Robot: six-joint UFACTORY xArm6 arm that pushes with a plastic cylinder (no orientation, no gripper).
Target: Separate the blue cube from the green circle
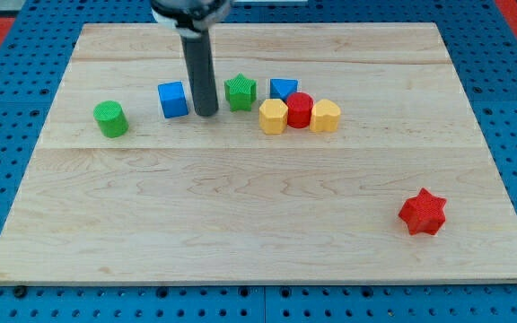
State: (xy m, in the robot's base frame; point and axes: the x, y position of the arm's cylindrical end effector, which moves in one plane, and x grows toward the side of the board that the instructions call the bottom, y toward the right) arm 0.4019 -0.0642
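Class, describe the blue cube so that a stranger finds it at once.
Start at the wooden board and its upper row of blocks. The blue cube sits just left of my tip. The other blue block stands further right, behind the red and yellow cluster.

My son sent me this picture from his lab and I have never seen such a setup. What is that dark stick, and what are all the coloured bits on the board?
The dark stick is the end of a robot arm. It has no hand and holds nothing; it only pushes things with its lower end, my tip, which slides along the wooden board. There is just this one camera picture, looking down at the board at a slant.

On the board lie small blocks. My tip stands between the blue cube on the view's left and a green star on the right. Further left sits the green circle, apart from the cube. To the right is a cluster: a second blue block, a yellow block, a red block and another yellow one. A red star lies alone at the lower right.
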